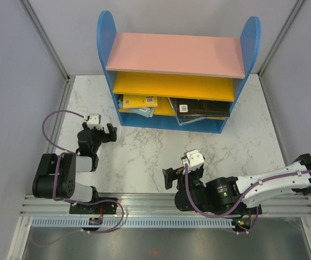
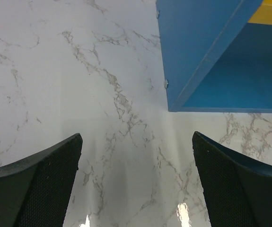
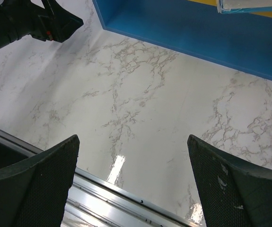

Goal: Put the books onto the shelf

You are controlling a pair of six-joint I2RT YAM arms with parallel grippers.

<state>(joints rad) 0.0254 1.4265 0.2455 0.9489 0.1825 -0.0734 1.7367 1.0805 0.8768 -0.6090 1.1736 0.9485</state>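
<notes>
Across the middle of the overhead view, a white marbled table. At its far edge, upper centre of the frame, the shelf: blue side panels with rounded tops, pink top board, yellow-orange boards below, blue base.

In the lower left, the left arm, folded back on itself, wrist reaching up the frame toward the shelf's left panel. In the lower right, the right arm, laid low along the near rail, wrist turned toward the frame's centre.

Left gripper near the shelf's lower left corner, apart from it, jaws spread wide and empty. In its wrist view, only marble between the two fingers, with the blue side panel in the upper right.

Right gripper well short of the shelf, below its middle, likewise released and holding nothing. In its own view, marble and rail between the pads, with the shelf base across the top.

Books lying flat on the lowest yellow board. Yellow and light blue covers at the left, just up and right of the left gripper. Dark covers stacked at the right, well above the right gripper. One pale book edge at the top right of the right wrist view.
</notes>
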